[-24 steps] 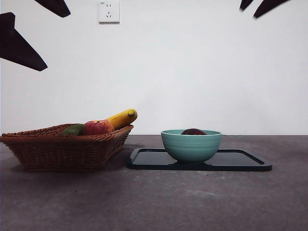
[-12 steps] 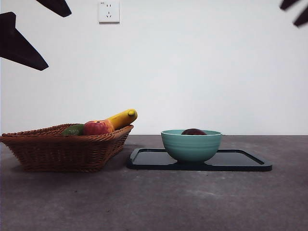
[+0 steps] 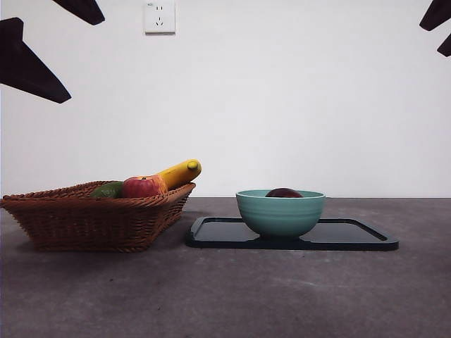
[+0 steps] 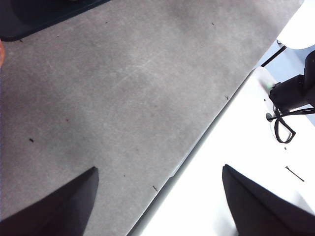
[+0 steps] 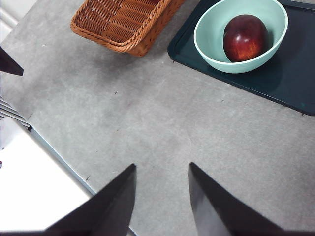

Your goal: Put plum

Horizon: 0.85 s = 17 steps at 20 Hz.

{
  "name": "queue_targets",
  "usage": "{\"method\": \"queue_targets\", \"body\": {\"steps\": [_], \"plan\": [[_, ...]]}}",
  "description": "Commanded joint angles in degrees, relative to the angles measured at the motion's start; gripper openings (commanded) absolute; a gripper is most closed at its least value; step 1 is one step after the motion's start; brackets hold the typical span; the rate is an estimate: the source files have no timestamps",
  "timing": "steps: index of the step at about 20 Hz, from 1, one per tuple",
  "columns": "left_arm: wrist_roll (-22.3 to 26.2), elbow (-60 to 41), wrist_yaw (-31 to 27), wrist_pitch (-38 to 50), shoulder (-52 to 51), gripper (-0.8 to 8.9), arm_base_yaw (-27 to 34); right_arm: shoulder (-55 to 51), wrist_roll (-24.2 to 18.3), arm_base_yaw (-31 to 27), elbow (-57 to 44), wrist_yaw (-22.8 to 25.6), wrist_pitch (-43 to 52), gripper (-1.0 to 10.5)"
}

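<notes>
Grey tabletop [image 3: 232, 296]: a matte, speckled surface that fills the foreground of the front view, bare nearest the camera.
Wicker basket [image 3: 99, 215]: brown, woven, standing on the table to the left, just beside the tray's left end.
Basket contents: a red-and-yellow apple [image 3: 143, 186], a green fruit [image 3: 107, 190] to its left, and a yellow banana [image 3: 180, 172] rising over the rim on the right.
Tray [image 3: 352, 236]: dark, flat and rectangular, lying on the table right of the basket.
Bowl [image 3: 280, 213]: pale teal with faint ribs, standing near the middle of the tray.
Plum [image 5: 245, 38]: dark maroon and glossy, lying inside the bowl; from the front only its top shows above the rim.
Right gripper [image 5: 162, 196]: high above the bare table near the table's edge, well apart from bowl and basket; its jaws stand apart with only a narrow gap between them and grasp nothing.
Left gripper [image 4: 160, 201]: also up in the air over the table's edge; jaws spread wide, nothing between them.
Wall socket [image 3: 159, 16]: white, on the white wall behind.
</notes>
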Motion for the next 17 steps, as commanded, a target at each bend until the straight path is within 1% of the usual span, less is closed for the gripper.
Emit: {"method": "queue_targets", "body": {"steps": [1,3,5,9,11,14,17], "plan": [[0.09,0.5,0.28,0.48,0.28,4.03,-0.35,0.31,-0.61,0.35,0.39,-0.2,0.52,1.7],[0.07,0.5,0.28,0.63,0.28,4.03,-0.37,0.31,-0.61,0.35,0.39,-0.22,0.5,1.7],[-1.2,0.55,0.28,2.01,0.28,4.03,-0.37,0.31,-0.61,0.35,0.42,-0.22,0.5,1.7],[-4.04,2.25,0.07,9.75,0.9,4.04,-1.09,0.31,-0.57,0.35,0.42,-0.22,0.5,1.7],[-4.81,5.33,-1.81,11.43,3.08,4.04,-1.46,0.31,-0.57,0.35,0.42,-0.22,0.5,1.7],[-4.87,12.41,-4.61,10.86,9.42,4.04,-1.49,0.31,-0.57,0.35,0.42,-0.22,0.5,1.7],[-4.44,20.74,-4.96,10.91,17.31,4.04,-1.51,0.31,-0.55,0.35,0.39,-0.22,0.48,1.7]]}}
